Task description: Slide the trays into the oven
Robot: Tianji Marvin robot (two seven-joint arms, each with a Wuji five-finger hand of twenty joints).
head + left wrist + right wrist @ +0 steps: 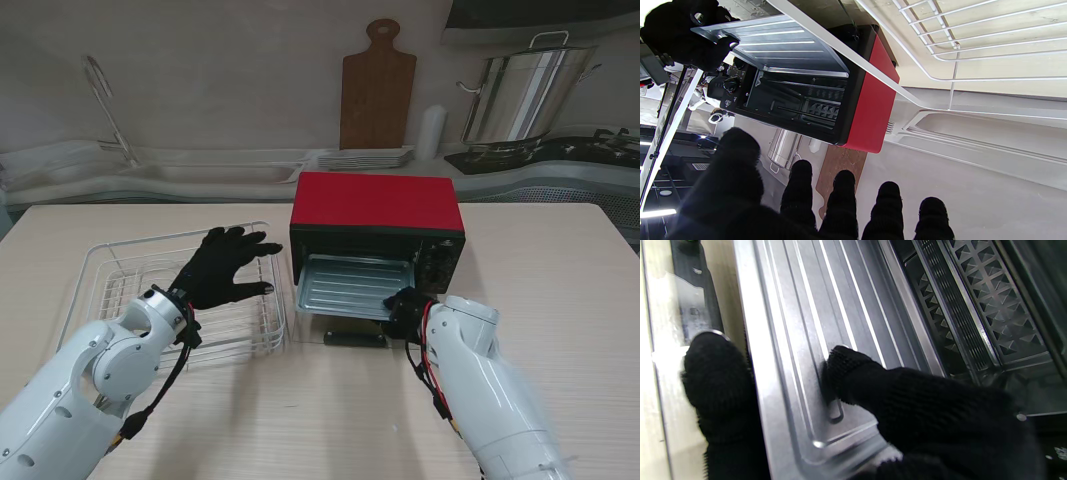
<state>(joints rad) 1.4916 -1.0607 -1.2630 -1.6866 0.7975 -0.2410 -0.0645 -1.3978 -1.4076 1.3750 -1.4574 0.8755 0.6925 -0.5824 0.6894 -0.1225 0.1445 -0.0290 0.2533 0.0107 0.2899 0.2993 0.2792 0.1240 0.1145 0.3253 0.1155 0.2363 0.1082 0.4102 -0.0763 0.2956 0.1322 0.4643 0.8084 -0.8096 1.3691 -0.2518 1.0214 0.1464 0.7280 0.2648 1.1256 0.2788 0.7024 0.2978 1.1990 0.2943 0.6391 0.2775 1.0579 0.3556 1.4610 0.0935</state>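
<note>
From the stand's view, I am looking down on the desk, where the red oven (377,215) is sitting toward the far edge with its door folded down. A metal tray (352,285) is poking halfway out of the oven's mouth, over the door. My right hand (405,312) is gripping the tray's near right corner. My left hand (222,268) is hovering with fingers spread and holding nothing over the wire rack (105,275), which is lying on the left half of the desk just beside the oven.

Through the left wrist view, I am seeing my spread fingers (843,196) well clear of the rack's white wires (950,46), and the tray (780,43) is jutting from the black cavity. Beside the oven the desk is giving me open room.

Through the right wrist view, my thumb (846,373) is pressing on the tray's ribbed floor (800,323) while another finger (713,373) is wrapping under its raised rim, so I am pinching the edge. I am judging the tray as thin sheet metal: light, stiff, smooth enough to slip, with a hard rim that could catch on the side rails (973,300). Holding one corner is risking a skew, so I am expecting a level, straight push to suit it.
</note>
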